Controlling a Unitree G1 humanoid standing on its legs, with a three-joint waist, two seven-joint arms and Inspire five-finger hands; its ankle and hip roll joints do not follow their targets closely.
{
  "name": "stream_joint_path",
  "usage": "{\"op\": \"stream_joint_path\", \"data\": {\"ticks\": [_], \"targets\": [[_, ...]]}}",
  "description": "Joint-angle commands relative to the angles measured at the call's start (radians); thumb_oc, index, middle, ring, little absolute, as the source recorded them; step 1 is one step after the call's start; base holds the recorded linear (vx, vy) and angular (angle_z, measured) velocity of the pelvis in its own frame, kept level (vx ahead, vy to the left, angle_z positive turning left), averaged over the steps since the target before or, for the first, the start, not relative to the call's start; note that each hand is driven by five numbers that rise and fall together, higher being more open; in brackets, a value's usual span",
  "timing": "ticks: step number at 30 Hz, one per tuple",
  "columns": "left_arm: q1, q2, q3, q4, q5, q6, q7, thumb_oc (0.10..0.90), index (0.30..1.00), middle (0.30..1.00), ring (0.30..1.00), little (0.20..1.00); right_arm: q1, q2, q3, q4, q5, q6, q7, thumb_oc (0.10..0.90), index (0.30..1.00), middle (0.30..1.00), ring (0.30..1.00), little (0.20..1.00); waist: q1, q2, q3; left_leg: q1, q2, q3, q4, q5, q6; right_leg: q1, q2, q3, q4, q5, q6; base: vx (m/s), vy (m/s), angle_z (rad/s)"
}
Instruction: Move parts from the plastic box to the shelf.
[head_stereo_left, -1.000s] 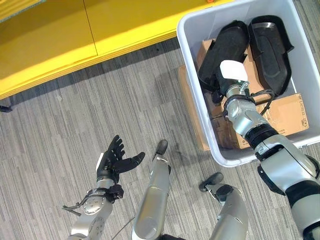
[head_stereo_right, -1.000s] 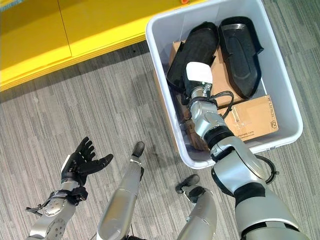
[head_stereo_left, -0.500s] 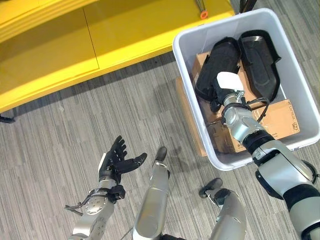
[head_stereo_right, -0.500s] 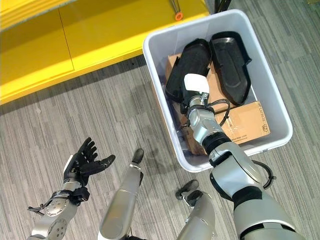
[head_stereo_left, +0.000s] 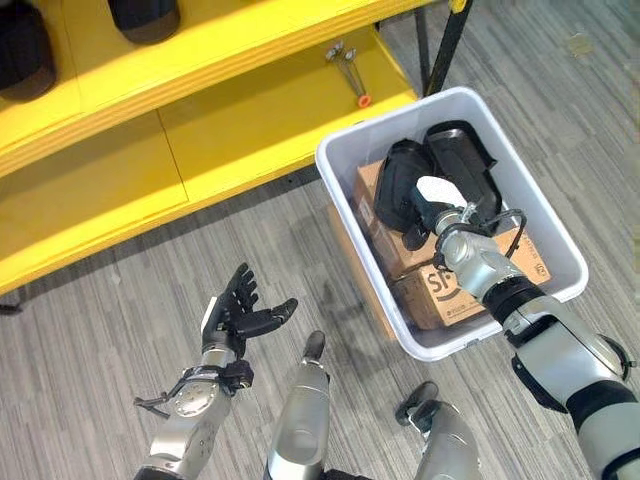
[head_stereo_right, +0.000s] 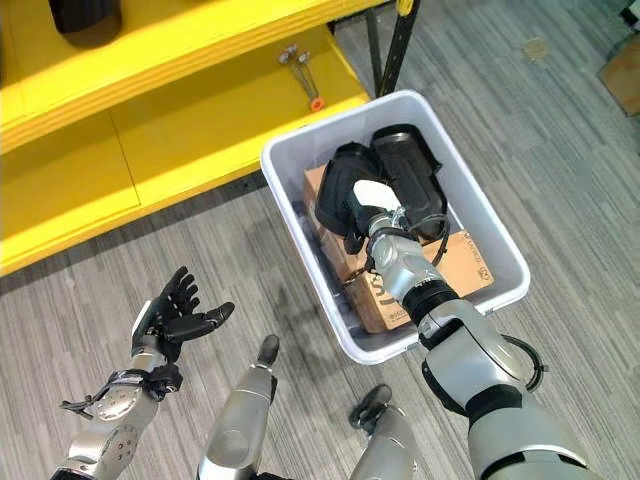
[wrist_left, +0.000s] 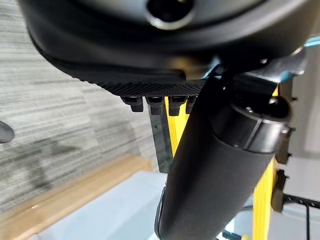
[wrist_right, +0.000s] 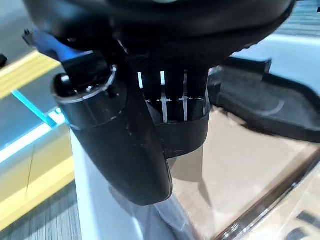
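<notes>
**Grabbing a part, two left in the box**

Looks like mid-to-late job to me: a couple of dark things are already sitting on the shelf (head_stereo_left: 230, 40), but two black parts are lying in the box (head_stereo_left: 345, 195) on top of cardboard cartons (head_stereo_left: 445, 295). The right hand (head_stereo_left: 430, 195) is reaching into the box, fingers curling round the nearer part (head_stereo_left: 395, 190); nothing's lifted out yet. The other part (head_stereo_left: 460, 165) is lying just beside it. The left hand (head_stereo_left: 232, 315) is hovering over the floor, fingers relaxed, holding nothing.
</notes>
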Motion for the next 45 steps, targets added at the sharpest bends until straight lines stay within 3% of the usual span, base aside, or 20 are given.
{"op": "stream_joint_path", "data": {"ticks": [1,14,24,32,39,42,43,45], "targets": [[0.015,0.018,0.045,-0.072,-0.002,-0.055,-0.013,0.9,1.0,1.0,1.0,1.0,-0.12,-0.084,-0.029,-0.057,0.008,-0.012,-0.056,0.4,0.3,0.3,0.3,0.3,-0.013,-0.016,-0.057,-0.044,0.032,-0.048,-0.086,0.053,0.058,0.143,0.039,0.013,-0.091,-0.032,0.013,0.05,-0.015,-0.18],[0.104,-0.017,0.137,-0.029,0.003,-0.024,-0.039,0.9,1.0,1.0,1.0,1.0,0.01,-0.188,-0.089,-0.335,-0.005,-0.036,0.017,0.4,0.3,0.3,0.3,0.3,-0.062,-0.04,-0.193,0.052,0.068,0.015,-0.188,0.082,0.05,0.21,0.071,0.049,-0.251,0.038,0.037,0.02,-0.014,-0.21],[0.141,-0.054,0.177,-0.011,0.024,-0.002,-0.048,0.9,1.0,1.0,1.0,1.0,0.126,-0.239,-0.157,-0.489,0.007,-0.053,0.065,0.4,0.3,0.3,0.3,0.3,-0.1,-0.048,-0.273,0.131,0.087,0.068,-0.208,0.061,0.046,0.258,0.082,0.097,-0.324,0.068,0.05,0.03,-0.008,-0.14],[0.173,-0.08,0.198,-0.012,0.028,0.011,-0.058,0.9,1.0,1.0,1.0,1.0,0.172,-0.258,-0.179,-0.568,0.008,-0.065,0.094,0.4,0.3,0.3,0.3,0.3,-0.126,-0.051,-0.33,0.198,0.108,0.107,-0.237,0.057,0.042,0.275,0.102,0.144,-0.338,0.064,0.054,0.03,-0.027,-0.19],[0.174,-0.086,0.203,-0.003,0.036,0.014,-0.058,0.9,1.0,1.0,1.0,1.0,0.161,-0.326,-0.175,-0.604,0.017,-0.078,0.112,0.4,0.3,0.3,0.3,0.3,-0.143,-0.036,-0.353,0.217,0.14,0.111,-0.244,0.08,0.03,0.265,0.127,0.155,-0.255,-0.001,0.03,-0.03,-0.078,-0.14],[0.183,-0.092,0.203,-0.008,0.02,0.013,-0.049,0.9,1.0,1.0,1.0,1.0,0.09,-0.357,-0.136,-0.594,0.029,-0.081,0.114,0.4,0.3,0.3,0.3,0.3,-0.133,-0.018,-0.336,0.211,0.17,0.089,-0.239,0.121,0.02,0.226,0.148,0.136,-0.14,-0.065,0.0,-0.14,-0.176,0.19],[0.191,-0.088,0.221,-0.017,0.015,0.007,-0.039,0.9,1.0,1.0,1.0,1.0,0.048,-0.36,-0.102,-0.579,0.035,-0.085,0.108,0.4,0.3,0.3,0.3,0.3,-0.111,-0.008,-0.31,0.2,0.19,0.065,-0.259,0.166,0.011,0.181,0.173,0.144,-0.097,-0.09,-0.019,-0.34,-0.303,0.1],[0.187,-0.082,0.232,-0.017,0.01,0.003,-0.039,0.9,1.0,1.0,1.0,1.0,0.0,-0.38,-0.075,-0.564,0.06,-0.087,0.1,0.4,0.3,0.3,0.3,0.3,-0.079,0.002,-0.281,0.152,0.187,0.034,-0.309,0.254,-0.006,0.156,0.178,0.098,-0.089,-0.108,-0.032,-0.27,-0.254,-0.21]]}}
